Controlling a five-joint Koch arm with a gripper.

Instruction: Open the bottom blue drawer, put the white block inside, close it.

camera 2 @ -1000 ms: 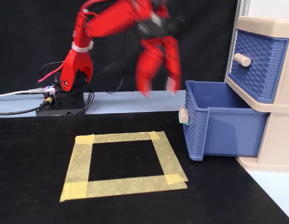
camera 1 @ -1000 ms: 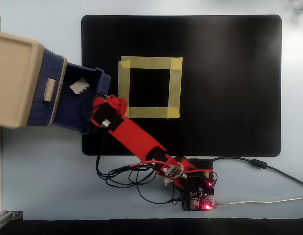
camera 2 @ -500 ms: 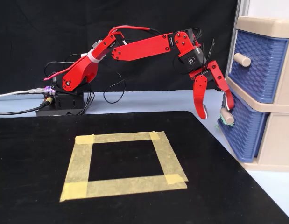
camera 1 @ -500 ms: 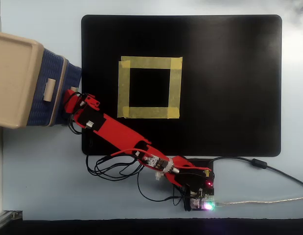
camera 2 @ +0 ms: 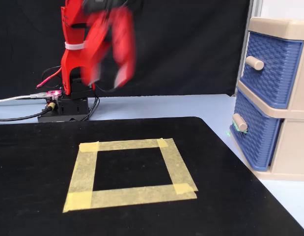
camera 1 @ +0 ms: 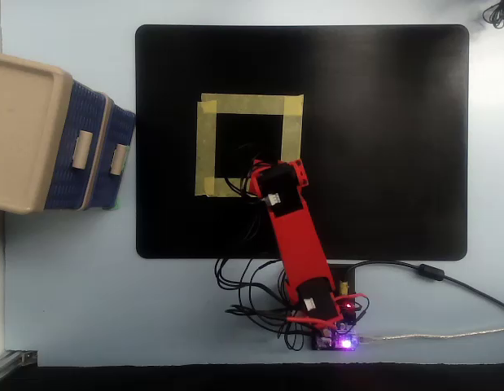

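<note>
The beige cabinet (camera 2: 289, 147) stands at the right in the fixed view and at the left in the overhead view (camera 1: 24, 130). The bottom blue drawer (camera 2: 260, 135) with its beige handle (camera 2: 239, 123) looks pushed in; it also shows in the overhead view (camera 1: 121, 130). My red gripper (camera 2: 108, 76) is raised well above the mat, blurred, with its two fingers spread apart and nothing seen between them. In the overhead view the red arm (camera 1: 288, 224) covers it. The white block is not visible in either view.
The upper blue drawer (camera 2: 272, 59) is shut. A yellow tape square (camera 2: 129, 172) marks the black mat (camera 2: 39, 196), and nothing lies inside it. The arm's base with cables (camera 1: 317, 314) sits at the mat's near edge in the overhead view.
</note>
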